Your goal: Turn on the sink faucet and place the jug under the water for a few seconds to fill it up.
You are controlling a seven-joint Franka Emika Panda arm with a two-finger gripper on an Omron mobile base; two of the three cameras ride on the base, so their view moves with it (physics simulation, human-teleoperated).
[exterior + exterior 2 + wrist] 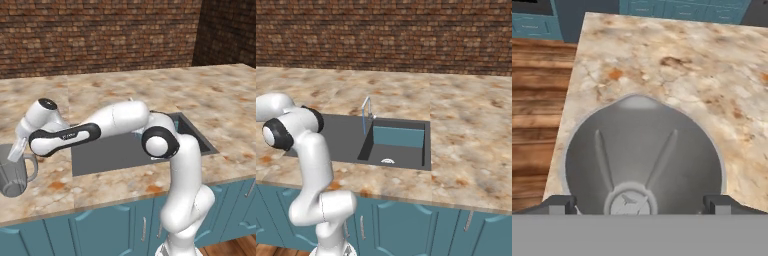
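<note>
Hand view looks straight down into the jug point(643, 150) below the gripper point(640, 204), fingers spread wide (one per side of its rim).

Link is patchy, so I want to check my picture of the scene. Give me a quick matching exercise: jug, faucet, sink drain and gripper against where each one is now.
Things:
1. jug
2. sink faucet
3. drain
4. gripper

Places:
A. on the basin floor
B. directly above the jug's open mouth
C. on the counter's left end, near its edge
D. at the sink rim, on the back side

Pairs: 1-C, 2-D, 3-A, 4-B
</note>
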